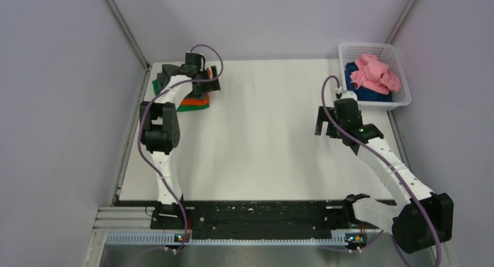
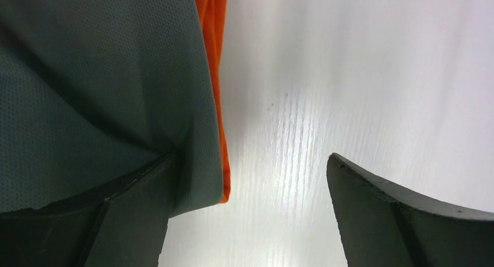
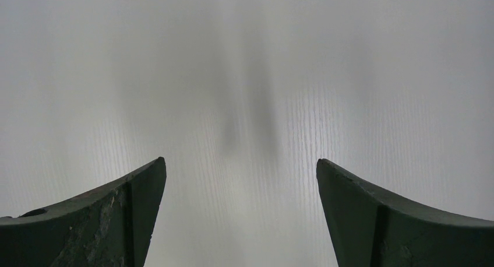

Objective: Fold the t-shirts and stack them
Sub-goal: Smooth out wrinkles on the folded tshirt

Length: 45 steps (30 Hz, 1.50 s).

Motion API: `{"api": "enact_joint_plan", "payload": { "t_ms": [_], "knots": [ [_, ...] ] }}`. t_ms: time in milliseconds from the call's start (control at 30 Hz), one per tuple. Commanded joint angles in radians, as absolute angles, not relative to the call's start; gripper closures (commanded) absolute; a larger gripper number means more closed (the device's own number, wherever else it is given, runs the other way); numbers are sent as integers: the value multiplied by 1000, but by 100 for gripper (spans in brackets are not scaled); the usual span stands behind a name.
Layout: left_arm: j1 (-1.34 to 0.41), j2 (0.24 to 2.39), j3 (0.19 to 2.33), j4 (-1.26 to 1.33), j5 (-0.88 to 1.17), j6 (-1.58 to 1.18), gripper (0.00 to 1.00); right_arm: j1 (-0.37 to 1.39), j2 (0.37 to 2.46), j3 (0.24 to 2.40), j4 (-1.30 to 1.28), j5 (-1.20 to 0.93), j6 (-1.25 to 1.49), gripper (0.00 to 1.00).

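- Left gripper [image 1: 205, 80]: is hovering over the stack at the table's far-left corner, fingers standing wide apart and gripping nothing; in the wrist view one finger is showing against the cloth and the other over bare board.
- Dark grey t-shirt [image 2: 87, 92]: is lying on top of the stack, with its folded edge running away from the wrist camera.
- Orange t-shirt [image 2: 214, 57]: is lying directly under the grey one and showing as a narrow strip along that edge.
- Green t-shirt [image 1: 156, 86]: is lying at the bottom of the stack, peeking out at the left and near sides.
- Right gripper [image 1: 324, 122]: is hanging over bare table right of centre, fingers spread wide with nothing between them.
- Pink t-shirt [image 1: 376, 71]: is sitting crumpled in the basket [image 1: 373, 44], on top of the dark blue t-shirt [image 1: 373, 94]; no long axis can be told.
- Deciding relation: the basket is lying beyond and to the right of the right gripper, and well apart from the left gripper, so the right arm is probably the one placed to fetch the next shirt.
- Table [image 1: 268, 144]: is offering a flat, pale surface between the stack and the basket, room enough by the look of it to spread a shirt.
- Walls: are closing in on the left, far and right sides, close to both the stack and the basket.
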<state>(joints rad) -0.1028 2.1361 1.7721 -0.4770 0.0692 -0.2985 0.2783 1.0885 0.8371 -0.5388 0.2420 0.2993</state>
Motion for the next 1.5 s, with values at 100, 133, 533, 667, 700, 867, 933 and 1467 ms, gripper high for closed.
{"api": "enact_joint_plan", "payload": {
  "t_ms": [100,133,533,667,700,867,933,1467],
  "knots": [
    [-132,1980,1671,-464,-52,-316,1,270,1084,851,-508,244,312,1],
    [-132,1954,1663,-456,-87,-320,1,271,1087,855,-508,241,313,1],
    [-90,2091,1928,-382,-419,-252,1,271,1139,879,-492,221,324,1],
    [-51,2227,2070,-419,-388,-241,1,270,1157,887,-505,227,332,1],
    [-39,2254,2094,-426,-376,-242,1,270,1161,889,-508,232,334,1],
    [22,2342,2125,-390,-319,-232,1,272,1182,893,-518,251,347,1],
    [46,2380,2152,-375,-308,-231,1,271,1198,896,-520,249,350,1],
    [77,2496,2350,-290,-203,-182,1,271,1271,935,-516,219,368,1]
  ]
}}
